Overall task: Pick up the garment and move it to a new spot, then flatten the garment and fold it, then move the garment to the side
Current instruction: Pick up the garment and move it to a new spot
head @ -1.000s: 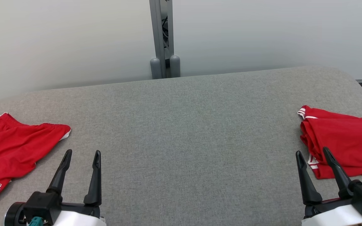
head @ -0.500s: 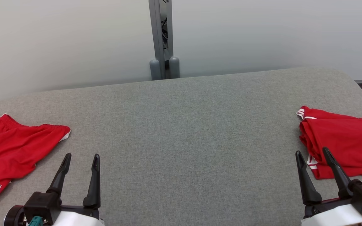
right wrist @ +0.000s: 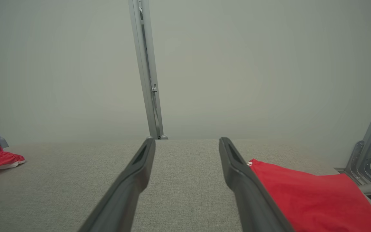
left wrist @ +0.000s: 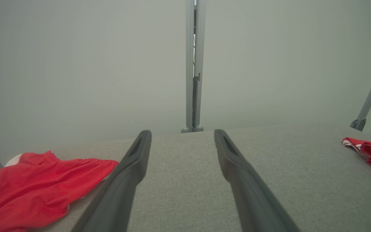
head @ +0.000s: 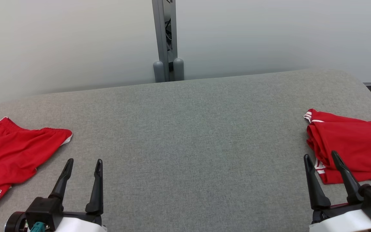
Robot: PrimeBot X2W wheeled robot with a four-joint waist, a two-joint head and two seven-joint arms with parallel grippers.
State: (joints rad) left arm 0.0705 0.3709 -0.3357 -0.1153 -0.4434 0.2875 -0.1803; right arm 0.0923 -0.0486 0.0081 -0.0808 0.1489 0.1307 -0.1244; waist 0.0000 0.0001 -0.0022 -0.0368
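- Grey table [head: 185, 129] backs onto a pale wall [head: 60, 42], with a grey post [head: 164, 32] standing behind its far edge.
- Loose shorts [head: 8, 148] lie spread at the table's left end. Folded shorts [head: 356, 141] lie at its right end, well apart from them.
- Left gripper [head: 84, 160] hovers near the loose shorts, apart from them, jaws wide and holding nothing.
- Right gripper [head: 320, 154] is also spread wide and empty. Its outer finger crosses the folded shorts' near corner; I cannot tell whether it touches.
- Head view gives the white lettering on the loose shorts' near edge.
- Right wrist view brings in grey brackets [right wrist: 364, 161] past the table's right end; left wrist view shows slanted struts [left wrist: 370, 93] there.
- Since a second ago the whole head view has shifted slightly, so the camera moved; both garments lie as before and the jaws are just as wide.
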